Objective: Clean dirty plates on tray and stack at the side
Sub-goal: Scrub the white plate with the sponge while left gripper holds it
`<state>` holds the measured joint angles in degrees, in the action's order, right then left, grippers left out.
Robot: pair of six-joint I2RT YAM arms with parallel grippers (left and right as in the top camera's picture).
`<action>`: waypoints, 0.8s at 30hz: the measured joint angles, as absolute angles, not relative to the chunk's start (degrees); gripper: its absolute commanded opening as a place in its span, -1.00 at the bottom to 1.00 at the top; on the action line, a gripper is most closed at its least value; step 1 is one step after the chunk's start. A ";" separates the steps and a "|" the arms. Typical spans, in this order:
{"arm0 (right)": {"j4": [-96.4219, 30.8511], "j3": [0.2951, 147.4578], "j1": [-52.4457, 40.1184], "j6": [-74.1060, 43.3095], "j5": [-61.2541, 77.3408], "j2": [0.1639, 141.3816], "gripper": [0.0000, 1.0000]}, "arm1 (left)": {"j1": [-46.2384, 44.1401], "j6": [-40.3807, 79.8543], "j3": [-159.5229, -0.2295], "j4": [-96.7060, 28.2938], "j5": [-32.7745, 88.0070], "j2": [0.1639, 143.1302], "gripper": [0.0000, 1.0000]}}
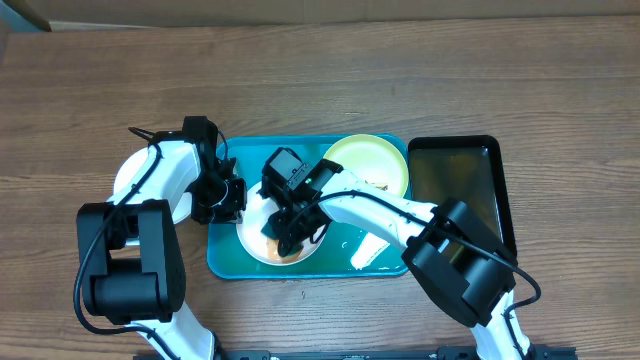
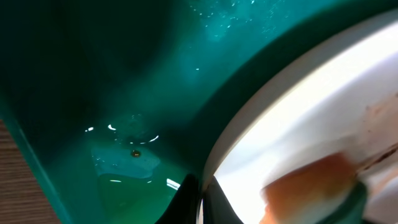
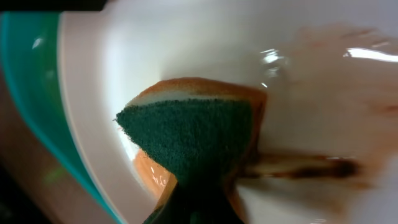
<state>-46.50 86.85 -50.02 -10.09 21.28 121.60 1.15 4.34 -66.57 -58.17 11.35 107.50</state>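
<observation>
With the right jaws clamped on the sponge (image 3: 186, 143) and the left jaws pinching the rim of the white plate (image 3: 186, 37) in the tray (image 1: 222, 262), rub hard over the brown smear (image 3: 311, 167) beside the right jaws.

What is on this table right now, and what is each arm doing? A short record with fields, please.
tray: teal tray on a wooden table, wet inside
plate being scrubbed: white plate in the tray, with a brown smear
left gripper: shut on that plate's rim
right gripper: shut on a sponge, which is pressed on the plate
also in tray: yellow-green plate
left of tray: another white plate
right of tray: black tray
</observation>
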 measured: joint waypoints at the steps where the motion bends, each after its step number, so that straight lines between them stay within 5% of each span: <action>1: -46.46 86.87 -50.22 -9.85 22.31 121.60 -0.92 | 1.15 4.34 -66.57 -58.15 11.35 107.50 -0.92; 9: -44.93 86.89 -50.41 -9.08 25.74 121.62 -0.92 | 1.13 4.34 -66.57 -58.13 11.38 107.50 -0.92; 24: -44.58 87.90 -50.22 -16.95 4.05 121.62 -0.92 | 1.15 4.38 -66.57 -58.11 11.53 107.50 -0.92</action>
